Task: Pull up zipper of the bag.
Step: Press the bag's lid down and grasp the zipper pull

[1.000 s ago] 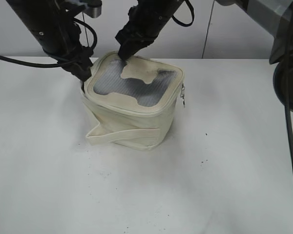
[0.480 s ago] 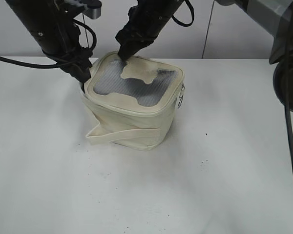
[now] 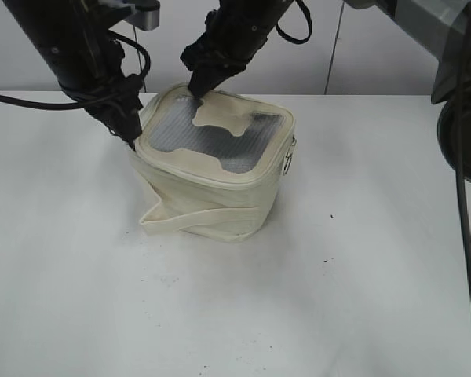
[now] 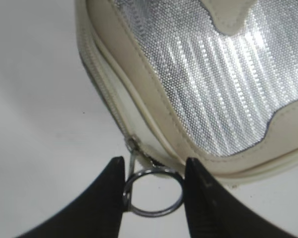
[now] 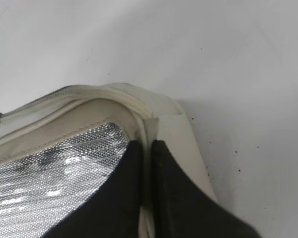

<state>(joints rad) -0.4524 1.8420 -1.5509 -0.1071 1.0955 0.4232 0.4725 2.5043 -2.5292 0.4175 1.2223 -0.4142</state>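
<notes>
Left gripper [image 4: 154, 191] clamps the zipper [image 4: 109, 101] ring [image 4: 153, 192] between its tips. Right gripper [image 5: 148, 171], nearly shut, pinches the edge of the bag [image 3: 212, 184] lid between its tips. Soft shell, slick ring: likely needs steady hold-down.

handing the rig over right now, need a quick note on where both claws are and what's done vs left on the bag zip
Left claw: closed on the ring pull of the zipper, at the left corner of the bag.
Right claw: shut, tips pinching the lid's back edge, steadying it.
Bag: upright on the white table. A second pull hangs at its right side.
Done: pull gripped, bag braced.
Left: draw the pull along the track round the lid rim. How much of the track is closed cannot be told from here.
</notes>
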